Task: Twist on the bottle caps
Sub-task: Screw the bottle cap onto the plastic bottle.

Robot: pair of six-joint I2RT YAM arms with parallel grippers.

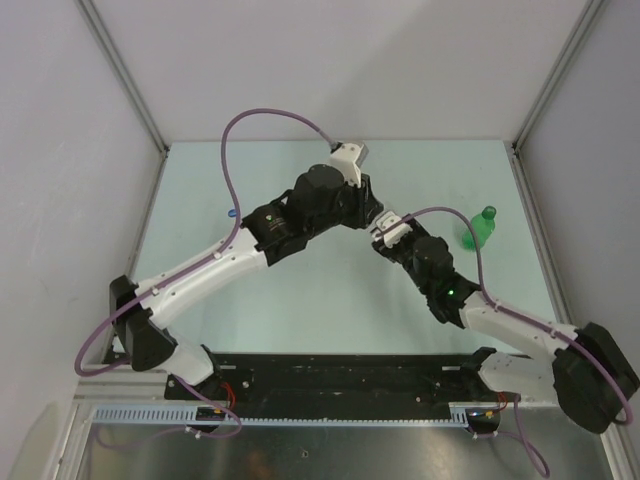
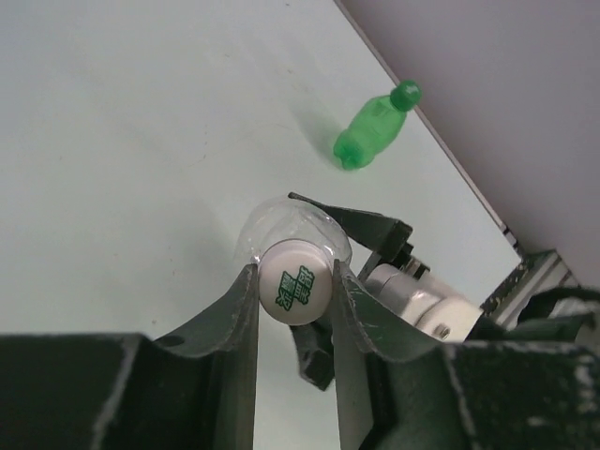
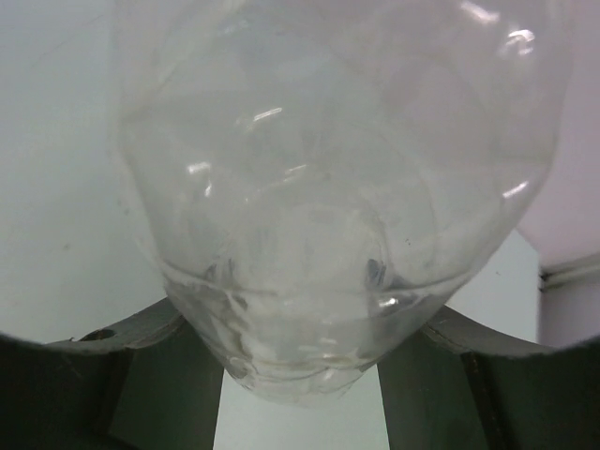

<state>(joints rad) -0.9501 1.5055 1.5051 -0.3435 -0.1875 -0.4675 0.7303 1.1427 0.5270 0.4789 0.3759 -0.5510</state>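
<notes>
My left gripper (image 2: pixel 295 274) is shut on a white cap (image 2: pixel 296 283) with green print, which sits on the neck of a clear bottle (image 2: pixel 281 223). My right gripper (image 3: pixel 302 317) is shut on that clear bottle's body (image 3: pixel 328 178), which fills the right wrist view. In the top view the two grippers meet at the table's middle, left (image 1: pixel 368 212) and right (image 1: pixel 386 233); the bottle is hidden between them. A green bottle (image 1: pixel 478 229) with its dark green cap (image 2: pixel 406 92) on stands to the right. The other clear bottle and white cap are out of view.
A small blue object (image 1: pixel 231 213) lies on the pale green table (image 1: pixel 300 300) at the left. Grey walls with metal posts (image 1: pixel 530 110) close in the back and sides. The black base rail (image 1: pixel 340 375) runs along the near edge.
</notes>
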